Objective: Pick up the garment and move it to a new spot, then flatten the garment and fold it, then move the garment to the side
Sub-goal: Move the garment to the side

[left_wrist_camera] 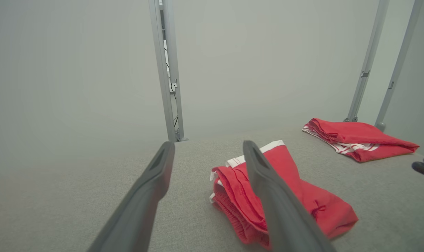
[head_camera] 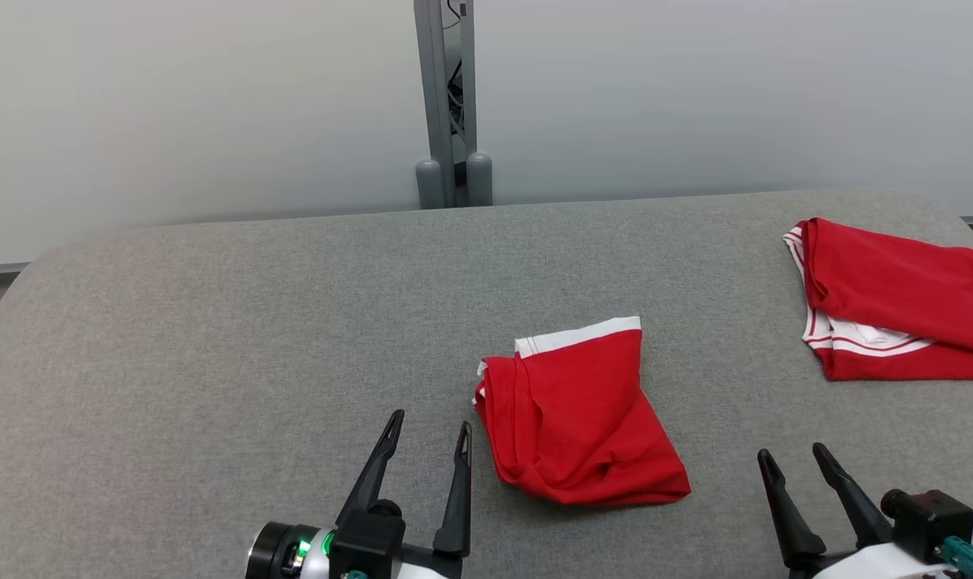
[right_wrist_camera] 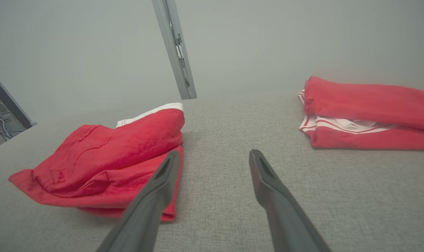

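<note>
Fingers (head_camera: 371,474) of the left gripper (head_camera: 430,420) stand spread with nothing between them, at the near edge of the table (head_camera: 213,322), just left of the garment (head_camera: 583,418). The right gripper (head_camera: 791,450) is spread just as wide and is also empty. It sits near right of the garment and apart from it, with bare table under its tips.

The garment lies near the middle of the table, between the two grippers. It is a red piece doubled over into a compact, slightly rumpled packet, with its white band (head_camera: 579,334) along the far edge. From the left wrist view, several layers show stacked at its left edge. Neither gripper touches it.

A second garment (head_camera: 897,297), red with white stripes, lies folded at the far right, well apart from the first. It looks already finished and set aside.

The middle garment looks folded, though loosely: its near corner bulges and the layers do not line up cleanly. If that fold counts, then the picking up, flattening and folding are done, and only the move to the side remains, probably toward the other piece at the right. If it is instead a fresh piece waiting to be handled, the whole sequence lies ahead. The pictures do not settle which.
</note>
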Controlling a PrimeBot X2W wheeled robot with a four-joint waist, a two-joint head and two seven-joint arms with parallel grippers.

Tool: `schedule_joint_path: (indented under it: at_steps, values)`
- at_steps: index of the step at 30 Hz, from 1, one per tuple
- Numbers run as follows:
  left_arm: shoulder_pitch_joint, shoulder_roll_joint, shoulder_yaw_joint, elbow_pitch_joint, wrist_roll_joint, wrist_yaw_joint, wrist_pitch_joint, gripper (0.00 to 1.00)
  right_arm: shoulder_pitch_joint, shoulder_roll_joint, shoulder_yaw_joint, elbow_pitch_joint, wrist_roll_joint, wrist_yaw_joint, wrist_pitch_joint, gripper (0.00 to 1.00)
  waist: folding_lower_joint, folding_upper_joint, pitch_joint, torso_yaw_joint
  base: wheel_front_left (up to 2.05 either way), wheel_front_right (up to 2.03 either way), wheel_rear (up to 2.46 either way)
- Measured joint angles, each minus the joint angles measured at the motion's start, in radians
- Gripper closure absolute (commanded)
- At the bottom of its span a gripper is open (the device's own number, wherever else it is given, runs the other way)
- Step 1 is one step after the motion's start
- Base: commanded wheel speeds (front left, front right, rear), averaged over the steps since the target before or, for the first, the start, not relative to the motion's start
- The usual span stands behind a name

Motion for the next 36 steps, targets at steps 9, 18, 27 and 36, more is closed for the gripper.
schedule_joint_path:
  at_steps: [9, 18, 27, 36]
  values:
    - [0.0, 0.0, -0.005, 0.002, 0.0, -0.005, 0.0, 0.0, -0.092, 0.023, 0.046, 0.066, 0.201, 0.0, 0.065, 0.0, 0.0, 0.0, 0.005, 0.028, 0.0, 0.0, 0.0]
    - [-0.012, 0.0, -0.029, 0.002, 0.0, -0.003, 0.0, 0.0, -0.221, 0.003, 0.109, 0.173, 0.345, 0.0, 0.147, 0.0, 0.0, 0.0, 0.034, 0.081, 0.0, 0.0, 0.0]
    - [-0.044, 0.0, -0.063, -0.004, 0.0, 0.009, 0.0, 0.0, -0.326, -0.035, 0.209, 0.313, 0.459, 0.0, 0.186, 0.0, 0.0, 0.0, 0.095, 0.142, 0.0, 0.0, 0.0]
    - [-0.06, 0.0, -0.079, -0.005, -0.001, 0.025, 0.0, 0.0, -0.372, -0.037, 0.296, 0.426, 0.497, 0.0, 0.184, 0.0, 0.0, 0.0, 0.131, 0.176, 0.0, 0.0, 0.0]
